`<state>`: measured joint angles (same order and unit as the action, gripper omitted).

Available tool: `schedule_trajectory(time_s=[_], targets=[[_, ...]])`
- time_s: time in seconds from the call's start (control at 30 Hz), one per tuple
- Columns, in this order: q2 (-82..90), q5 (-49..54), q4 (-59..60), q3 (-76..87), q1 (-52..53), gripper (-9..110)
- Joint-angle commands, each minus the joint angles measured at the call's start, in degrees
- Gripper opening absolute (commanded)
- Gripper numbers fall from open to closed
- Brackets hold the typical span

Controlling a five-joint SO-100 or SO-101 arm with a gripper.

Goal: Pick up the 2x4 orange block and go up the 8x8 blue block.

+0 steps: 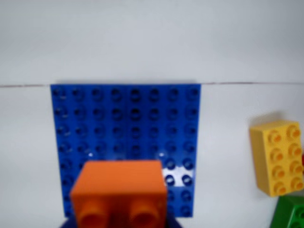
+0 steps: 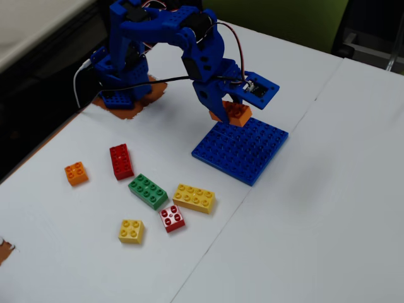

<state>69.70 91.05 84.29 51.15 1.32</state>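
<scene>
GRIP: my gripper (image 2: 232, 113) closed on 2x4 orange block (image 1: 118, 192) | POS: above near edge of 8x8 blue block (image 2: 243, 148) | REASON: held raised, presumably for stud alignment

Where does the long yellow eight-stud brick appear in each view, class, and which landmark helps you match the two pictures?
Wrist view: yellow brick at the right edge, right of the blue plate.
Fixed view: yellow brick lower centre, below-left of the blue plate.
Shared landmark: the green brick beside it.
</scene>
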Motion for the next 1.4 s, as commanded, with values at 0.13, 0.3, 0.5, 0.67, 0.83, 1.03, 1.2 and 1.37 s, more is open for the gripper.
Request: schedule_trajectory(time_s=[0.13, 0.3, 0.5, 0.67, 0.83, 1.03, 1.2, 1.37], targets=[[3.87, -0.62, -1.58, 0.44, -0.62, 4], [3.08, -0.70, -2.46, 0.44, -0.62, 4], [2.29, -0.97, -3.25, 0.44, -0.97, 4], [1.85, -1.05, -3.60, 0.44, -1.14, 4], [1.49, -1.05, -3.25, 0.53, -1.14, 4], [1.23, -1.05, -2.37, 0.53, -1.14, 4], [1.23, -1.05, -0.70, 1.05, -0.97, 4], [0.97, -1.05, 2.29, 1.23, -0.35, 4]])
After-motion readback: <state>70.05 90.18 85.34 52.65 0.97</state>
